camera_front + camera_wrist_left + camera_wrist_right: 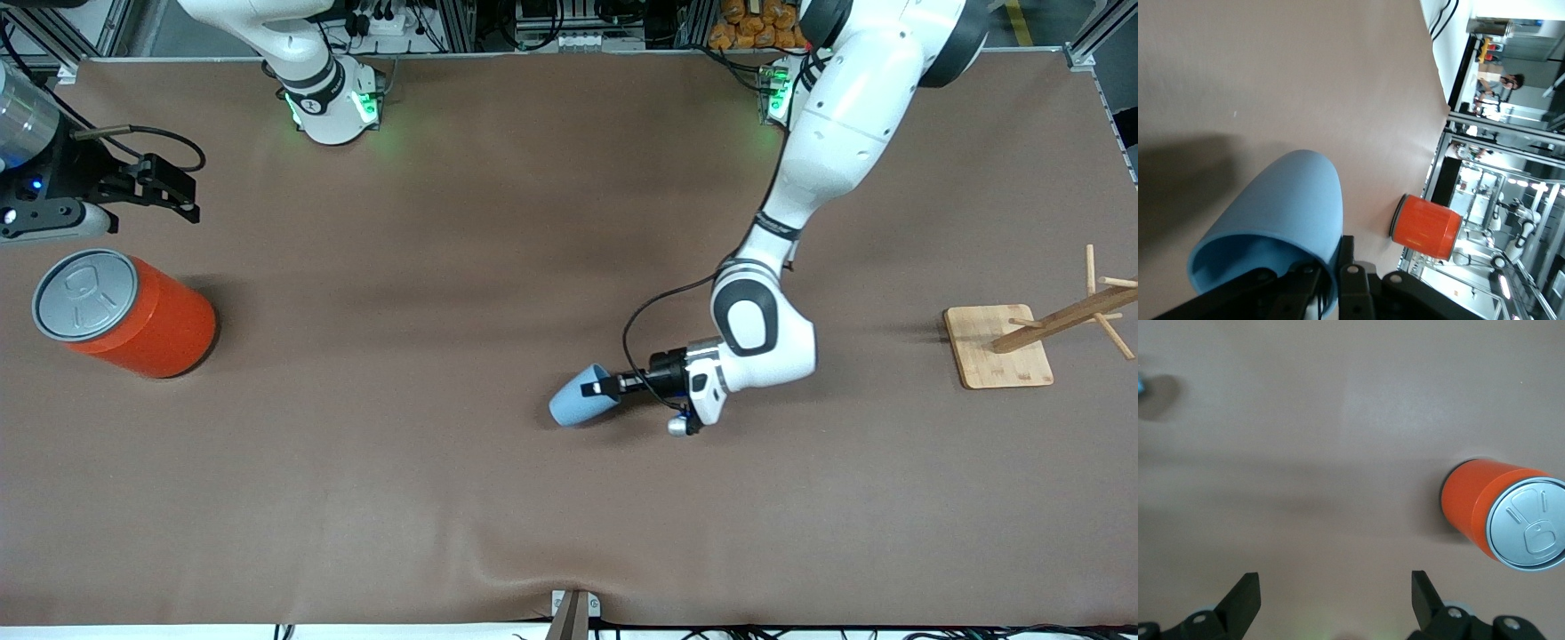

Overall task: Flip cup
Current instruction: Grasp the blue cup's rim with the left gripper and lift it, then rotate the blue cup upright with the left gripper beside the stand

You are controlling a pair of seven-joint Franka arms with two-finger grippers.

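- The left gripper (pixel 601 388) is clamped on the rim of the cup (pixel 578 402), one finger inside the mouth and one outside against the wall, as the left wrist view shows.
- The cup (pixel 1281 230) is small, light blue and tapered, and is held tipped on its side, mouth toward the left arm's wrist and closed bottom pointing toward the right arm's end of the desk.
- It is held over about the middle of the desk (pixel 444 267), somewhat nearer the front camera's edge than the edge where the bases stand; it is lifted off the surface.
- The left arm reaches down from its base and bends low over the desk, its wrist level with the cup.
- The right gripper (pixel 169 191) waits with its fingers (pixel 1245 597) spread wide and nothing between them, over the desk at the right arm's end.
- An orange can (pixel 124 311) with a grey lid stands upright at the right arm's end of the desk, well apart from the cup.
- A wooden rack (pixel 1022 342) with pegs on a square base stands near the edge at the left arm's end.
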